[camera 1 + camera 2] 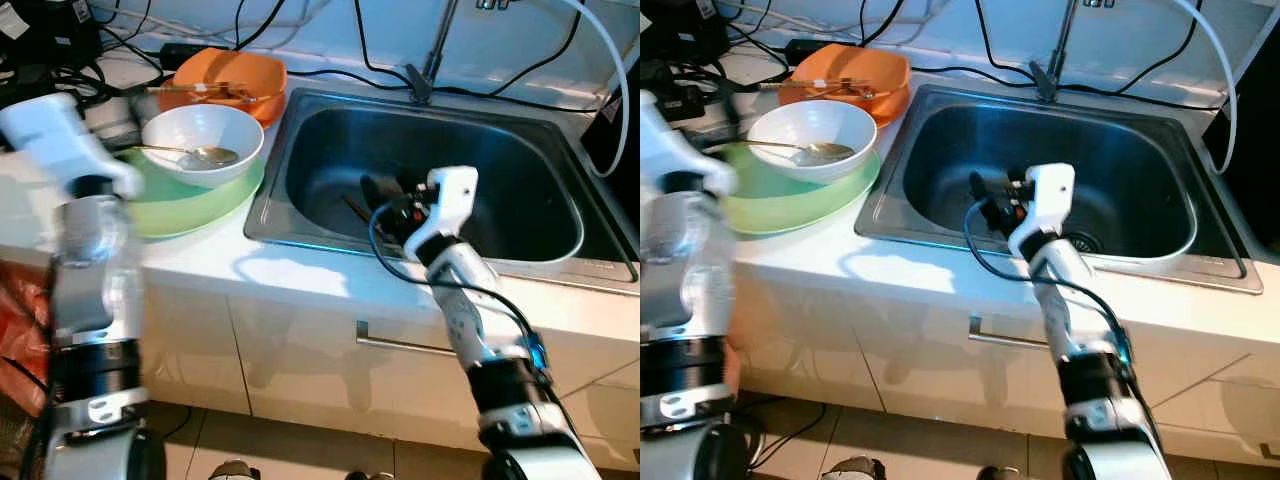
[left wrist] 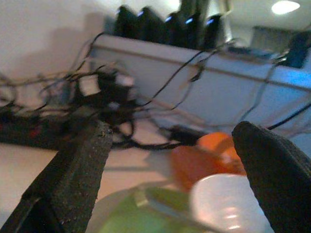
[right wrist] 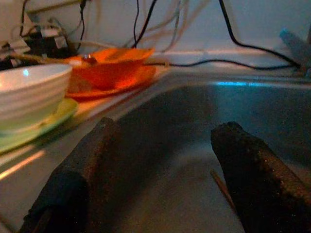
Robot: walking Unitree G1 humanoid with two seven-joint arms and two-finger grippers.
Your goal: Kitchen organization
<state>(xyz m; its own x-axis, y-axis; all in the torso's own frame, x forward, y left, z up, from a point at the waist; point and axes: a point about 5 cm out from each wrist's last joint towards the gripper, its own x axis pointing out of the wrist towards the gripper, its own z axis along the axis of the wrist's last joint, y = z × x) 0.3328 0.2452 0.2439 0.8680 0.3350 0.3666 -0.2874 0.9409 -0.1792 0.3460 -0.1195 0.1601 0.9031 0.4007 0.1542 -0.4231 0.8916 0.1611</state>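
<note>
two bowls (image 1: 203, 143), one plate (image 1: 185, 205), one sink (image 1: 430, 180)

The head views were fairly bright, light falling from above onto the white bench (image 1: 300, 270), where a soft arm shadow lay beside the sink (image 1: 430, 190), its steel basin dark with a bluish sheen. The left arm (image 1: 85, 250) was smeared by motion blur. The left wrist view was soft and blurred throughout, possibly from movement; a ceiling lamp (image 2: 285, 7) glared. The right wrist view was dim and warm-tinted, its near fingers (image 3: 257, 174) out of focus.

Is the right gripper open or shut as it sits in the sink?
Open. In the right wrist view the right gripper has its two black fingers spread wide with bare sink wall between them, holding nothing.
</note>
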